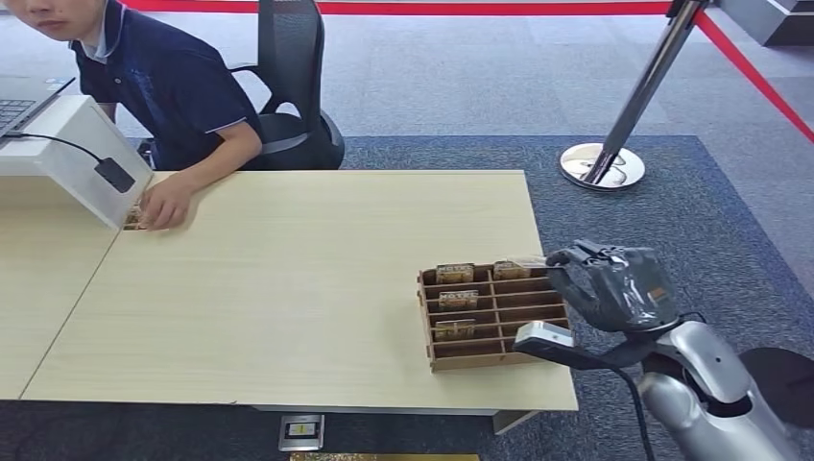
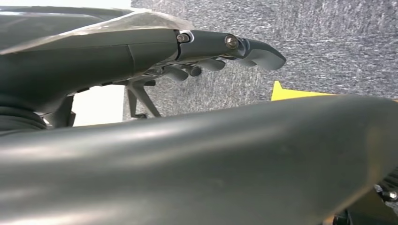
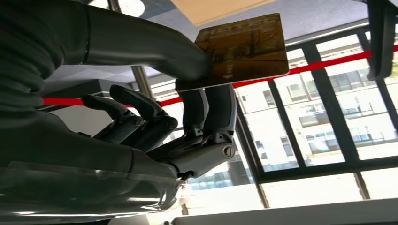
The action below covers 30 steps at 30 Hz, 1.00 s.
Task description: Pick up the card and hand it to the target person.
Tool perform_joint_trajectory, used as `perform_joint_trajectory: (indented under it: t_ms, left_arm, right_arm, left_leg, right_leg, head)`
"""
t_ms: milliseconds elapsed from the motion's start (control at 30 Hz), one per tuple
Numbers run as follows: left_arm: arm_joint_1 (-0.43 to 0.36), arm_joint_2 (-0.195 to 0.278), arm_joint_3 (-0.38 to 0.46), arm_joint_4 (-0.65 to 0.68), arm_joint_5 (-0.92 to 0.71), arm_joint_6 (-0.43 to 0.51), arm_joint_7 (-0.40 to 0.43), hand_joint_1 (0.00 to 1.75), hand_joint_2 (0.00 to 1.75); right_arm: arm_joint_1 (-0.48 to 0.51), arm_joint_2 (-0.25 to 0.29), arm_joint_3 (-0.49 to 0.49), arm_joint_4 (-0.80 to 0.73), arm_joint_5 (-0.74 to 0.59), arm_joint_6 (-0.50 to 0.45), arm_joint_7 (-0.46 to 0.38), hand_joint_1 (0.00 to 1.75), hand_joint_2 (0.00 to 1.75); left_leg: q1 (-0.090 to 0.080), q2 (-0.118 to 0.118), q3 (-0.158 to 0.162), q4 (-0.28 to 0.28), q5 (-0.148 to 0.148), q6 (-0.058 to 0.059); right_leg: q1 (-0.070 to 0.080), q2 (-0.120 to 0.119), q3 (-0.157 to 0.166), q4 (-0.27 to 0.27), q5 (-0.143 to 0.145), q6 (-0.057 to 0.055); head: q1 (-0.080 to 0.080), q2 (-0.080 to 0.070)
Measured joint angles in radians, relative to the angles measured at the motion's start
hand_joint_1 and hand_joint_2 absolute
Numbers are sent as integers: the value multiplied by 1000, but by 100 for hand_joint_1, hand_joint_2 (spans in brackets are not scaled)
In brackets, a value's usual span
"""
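Note:
My right hand (image 1: 614, 286) hovers at the right end of the wooden card rack (image 1: 491, 317), near the table's front right corner. In the right wrist view that hand (image 3: 187, 93) pinches a brown printed card (image 3: 244, 49) between the thumb and fingers. The card (image 1: 531, 260) shows as a thin edge at the fingertips in the head view. Several more cards stand in the rack's slots. A person in a dark polo (image 1: 168, 77) sits at the far left of the table, one hand resting on the tabletop. My left hand (image 2: 211, 51) hangs over grey carpet, fingers loosely extended, holding nothing.
A white laptop stand (image 1: 72, 154) with a cable and adapter sits at the far left. A black office chair (image 1: 293, 86) is behind the table. A chrome stanchion (image 1: 614, 144) with red rope stands to the right on the carpet. The light wood table (image 1: 288, 288) spreads wide between rack and person.

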Motion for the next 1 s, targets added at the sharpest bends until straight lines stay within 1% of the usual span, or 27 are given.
perform_joint_trajectory:
  t_ms: [100,167,233,300,400,533,667,733,800,1000]
  left_arm:
    - [-2,-2,0,0,0,0,0,0,0]
    - [-6,-3,0,0,-1,0,2,0,0]
    - [-12,-6,-1,0,-1,0,5,0,0]
    - [-17,-7,-2,0,-2,1,8,0,0]
    - [-21,-11,-4,0,-1,6,8,0,0]
    - [-24,-16,0,0,0,16,8,0,0]
    - [-24,-19,6,0,0,25,10,0,0]
    - [-24,-19,11,0,0,31,16,0,0]
    - [-24,-19,19,0,0,35,20,0,0]
    - [-24,-20,28,0,0,45,31,0,0]
  right_arm:
    - [-73,8,24,22,-17,12,-30,175,175]
    - [-152,40,60,73,-18,10,-35,175,175]
    - [-241,102,113,150,-13,0,-24,175,175]
    - [-320,181,170,230,-2,-14,-3,175,175]
    - [-409,299,242,339,8,-25,21,175,175]
    - [-483,435,302,450,7,-21,31,175,175]
    - [-523,541,335,539,0,-1,29,175,175]
    - [-538,579,349,576,-12,8,27,175,175]
    - [-551,605,365,604,-32,15,28,175,175]
    - [-592,640,438,665,-151,12,59,175,175]
  left_leg:
    - [0,0,-1,0,0,0]
    - [0,1,-1,0,1,0]
    - [0,1,0,0,2,0]
    - [0,0,0,0,3,1]
    - [0,-1,-1,0,4,0]
    - [1,-1,-3,0,4,0]
    - [0,-1,-4,0,4,0]
    - [0,-1,-4,0,4,0]
    - [0,-1,-5,0,4,0]
    - [0,-1,-5,1,4,0]
  right_leg:
    - [0,0,0,0,0,0]
    - [0,0,0,1,1,0]
    - [0,0,0,2,1,0]
    - [0,0,-1,3,1,0]
    - [1,0,-3,4,1,0]
    - [1,0,-4,5,1,0]
    - [1,0,-5,4,1,0]
    - [0,0,-5,4,1,0]
    - [0,0,-5,3,1,1]
    - [0,0,-5,3,2,1]
  head:
    - [0,0]
    - [0,0]
    - [0,0]
    - [0,0]
    - [0,0]
    - [0,0]
    - [0,0]
    - [0,0]
    - [0,0]
    - [0,0]
